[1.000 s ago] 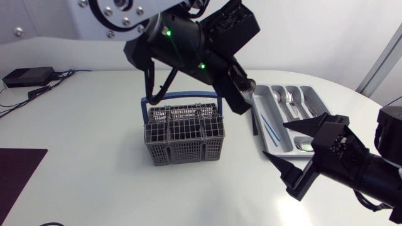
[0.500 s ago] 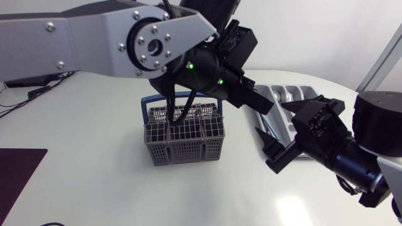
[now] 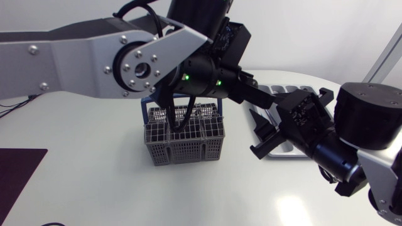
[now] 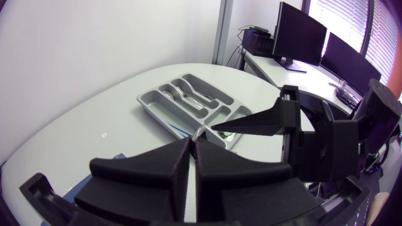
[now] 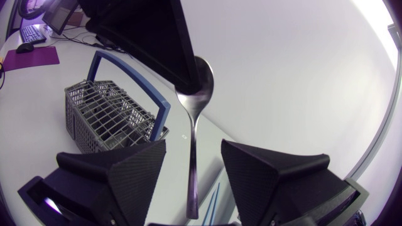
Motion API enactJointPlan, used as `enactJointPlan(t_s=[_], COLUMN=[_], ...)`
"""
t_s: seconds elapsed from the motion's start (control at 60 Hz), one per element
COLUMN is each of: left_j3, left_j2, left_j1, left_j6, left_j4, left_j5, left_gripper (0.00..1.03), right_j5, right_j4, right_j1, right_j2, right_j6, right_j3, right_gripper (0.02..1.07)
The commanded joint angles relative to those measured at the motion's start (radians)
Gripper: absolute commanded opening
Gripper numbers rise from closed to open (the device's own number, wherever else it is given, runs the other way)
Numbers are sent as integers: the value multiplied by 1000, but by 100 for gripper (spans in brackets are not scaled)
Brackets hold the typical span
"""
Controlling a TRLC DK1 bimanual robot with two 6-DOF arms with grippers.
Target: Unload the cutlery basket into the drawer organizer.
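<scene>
My left gripper (image 4: 193, 141) is shut on the bowl of a silver spoon (image 5: 193, 135), which hangs handle-down in the air to the right of the basket. My right gripper (image 5: 193, 147) stands open around the handle, with a gap on each side. In the head view the left gripper (image 3: 267, 102) meets the right gripper (image 3: 259, 133) in front of the organizer's left part; the spoon itself is hard to make out there. The grey wire cutlery basket (image 3: 185, 135) with its blue handle stands at the table's middle. The grey drawer organizer (image 3: 300, 90) at the right holds several pieces of cutlery.
The left arm's large silver link spans the table above the basket (image 5: 110, 116). The organizer (image 4: 147, 100) lies near the table's far right edge, partly hidden by the right arm. A dark mat (image 3: 16, 169) lies at the near left corner.
The left gripper has turned with the spoon but hardly moved from its place. The right gripper has risen and moved left, and its fingers have narrowed around the handle.
</scene>
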Motion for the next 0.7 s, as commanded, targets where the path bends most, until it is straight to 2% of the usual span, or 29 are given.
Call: enactJointPlan(t_s=[0.0, 0.133, 0.317, 0.683], left_j3=[-31, -42, -51, -59], left_j2=[-22, -22, -22, -22], left_j1=[-6, -2, 9, 9], left_j6=[-35, -35, -35, -34], left_j4=[21, 24, 25, 41], left_j5=[-5, -5, -5, -5], left_gripper=[5, 5, 5, 5], right_j5=[10, 8, 6, 0], right_j4=[20, 33, 30, 11], right_j1=[7, 16, 25, 33], right_j2=[15, 16, 25, 25], right_j6=[8, 4, -2, -2], right_j3=[12, 7, 9, 7], right_gripper=[48, 39, 38, 28])
